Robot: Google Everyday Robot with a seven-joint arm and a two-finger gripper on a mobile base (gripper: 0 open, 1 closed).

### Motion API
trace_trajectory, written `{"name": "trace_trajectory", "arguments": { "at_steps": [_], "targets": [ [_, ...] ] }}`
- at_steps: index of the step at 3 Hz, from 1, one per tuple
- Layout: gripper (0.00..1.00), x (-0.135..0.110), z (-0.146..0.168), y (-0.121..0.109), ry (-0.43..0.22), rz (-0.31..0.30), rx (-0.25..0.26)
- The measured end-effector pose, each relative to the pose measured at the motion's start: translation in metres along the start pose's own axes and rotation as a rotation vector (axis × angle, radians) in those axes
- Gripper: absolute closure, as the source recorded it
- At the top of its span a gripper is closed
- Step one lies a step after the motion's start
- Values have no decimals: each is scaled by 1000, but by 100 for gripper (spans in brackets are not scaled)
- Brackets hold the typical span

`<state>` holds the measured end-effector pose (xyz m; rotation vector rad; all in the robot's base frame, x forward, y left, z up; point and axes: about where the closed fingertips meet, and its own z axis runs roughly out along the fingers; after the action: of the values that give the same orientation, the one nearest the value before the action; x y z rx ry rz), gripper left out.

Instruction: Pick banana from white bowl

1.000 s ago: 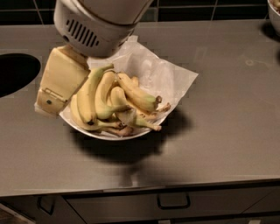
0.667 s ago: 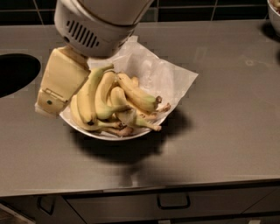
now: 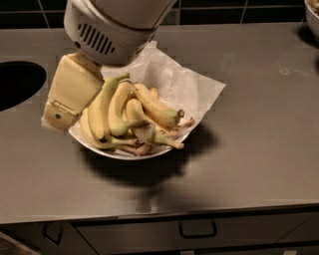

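Observation:
The white bowl point(image 3: 117, 152) sits left of centre on the grey counter, lined with crumpled white paper point(image 3: 184, 87) and holding several bananas. The banana point(image 3: 98, 110) is the large plump one at the bowl's left side, with its greenish stem pointing up and back. My gripper point(image 3: 74, 94) hangs from the white arm housing point(image 3: 107, 30) and reaches down over the bowl's left rim. Its cream-coloured part is held well above the banana, not touching it. The housing hides the rest of the gripper and the back of the bowl.
A dark round opening point(image 3: 15, 82) is cut into the counter at the far left. Another bowl's edge point(image 3: 313, 12) shows at the top right corner. The counter's front edge runs below the bowl, with drawers and a handle point(image 3: 198, 229) under it.

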<state>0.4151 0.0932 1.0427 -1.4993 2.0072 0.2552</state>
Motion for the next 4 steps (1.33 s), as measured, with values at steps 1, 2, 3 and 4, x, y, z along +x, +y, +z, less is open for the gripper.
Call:
{"name": "trace_trajectory", "arguments": {
  "at_steps": [1, 2, 3, 4],
  "targets": [
    [0, 0, 0, 0, 0, 0, 0],
    [0, 10, 11, 0, -19, 38, -2],
    [0, 29, 33, -5, -13, 92, -8],
    [0, 41, 62, -14, -8, 126, -34]
  ]
}}
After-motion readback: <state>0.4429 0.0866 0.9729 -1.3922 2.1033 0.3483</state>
